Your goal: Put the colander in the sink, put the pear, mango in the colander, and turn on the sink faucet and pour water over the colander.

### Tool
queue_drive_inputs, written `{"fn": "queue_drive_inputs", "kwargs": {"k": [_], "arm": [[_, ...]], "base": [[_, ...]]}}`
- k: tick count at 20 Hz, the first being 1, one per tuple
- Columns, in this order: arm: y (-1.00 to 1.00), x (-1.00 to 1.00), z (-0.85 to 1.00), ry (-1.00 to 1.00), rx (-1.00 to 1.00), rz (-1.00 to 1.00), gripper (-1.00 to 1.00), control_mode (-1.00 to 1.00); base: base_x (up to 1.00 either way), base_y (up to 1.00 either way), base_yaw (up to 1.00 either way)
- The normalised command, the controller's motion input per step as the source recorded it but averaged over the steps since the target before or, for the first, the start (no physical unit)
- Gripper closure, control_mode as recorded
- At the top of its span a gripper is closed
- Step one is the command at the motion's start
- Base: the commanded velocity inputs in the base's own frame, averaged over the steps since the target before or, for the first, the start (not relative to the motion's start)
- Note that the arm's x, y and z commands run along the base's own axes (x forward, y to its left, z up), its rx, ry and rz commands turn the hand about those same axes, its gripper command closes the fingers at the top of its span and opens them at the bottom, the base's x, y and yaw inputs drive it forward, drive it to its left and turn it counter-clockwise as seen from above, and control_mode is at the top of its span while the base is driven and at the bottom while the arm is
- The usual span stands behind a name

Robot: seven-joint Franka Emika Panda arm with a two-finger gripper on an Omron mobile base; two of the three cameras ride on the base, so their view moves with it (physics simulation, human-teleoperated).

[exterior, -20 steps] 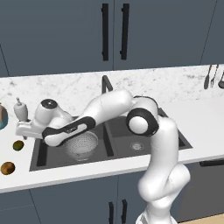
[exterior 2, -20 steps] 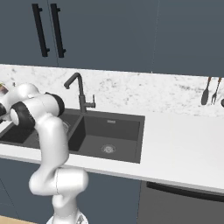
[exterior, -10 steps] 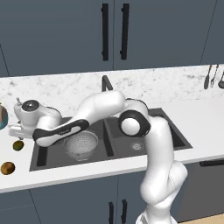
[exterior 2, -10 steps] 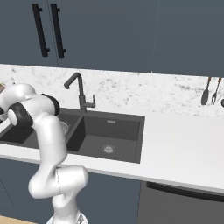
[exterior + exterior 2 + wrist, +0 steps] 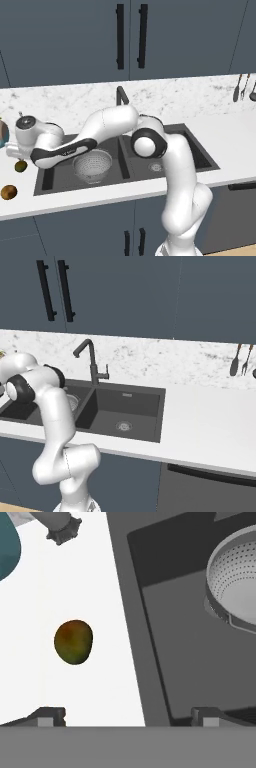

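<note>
Your gripper hangs spread wide and empty over the left edge of the sink, where counter meets basin, so the step in hand looks like fetching the first fruit. The colander already sits in the left basin, so aim for the mango, the green-and-reddish fruit lying alone on the white counter just left of the sink's rim. Slide the hand left until the fruit sits squarely between the finger tips, then come straight down; it is rounded and may roll if one finger touches first. The hand view shows the mango's colour and the colander's holes plainly, while the left base view adds a second, brownish fruit nearer the counter's front edge. The right base view gives you the sink faucet, standing behind the divider between the basins, with no water running.
</note>
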Motion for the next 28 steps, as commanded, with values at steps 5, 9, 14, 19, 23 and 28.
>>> {"fn": "queue_drive_inputs", "kwargs": {"k": [5, 9, 14, 19, 23, 28], "arm": [[0.00, 0.07, -0.22, 0.00, 0.00, -0.02, -1.00, -1.00], [0.00, 0.24, -0.12, -0.02, 0.00, 0.00, -1.00, -1.00], [0.01, 0.26, -0.03, 0.00, 0.00, 0.00, -1.00, -1.00], [0.17, 0.23, 0.00, 0.00, 0.01, 0.00, -1.00, -1.00], [0.25, 0.04, 0.00, 0.00, 0.02, 0.00, -1.00, -1.00], [0.18, 0.09, -0.02, 0.00, 0.03, 0.00, -1.00, -1.00]], "base": [[0.00, 0.00, 0.00], [0.00, 0.00, 0.00], [0.00, 0.00, 0.00], [0.00, 0.00, 0.00], [0.00, 0.00, 0.00], [0.00, 0.00, 0.00]]}}
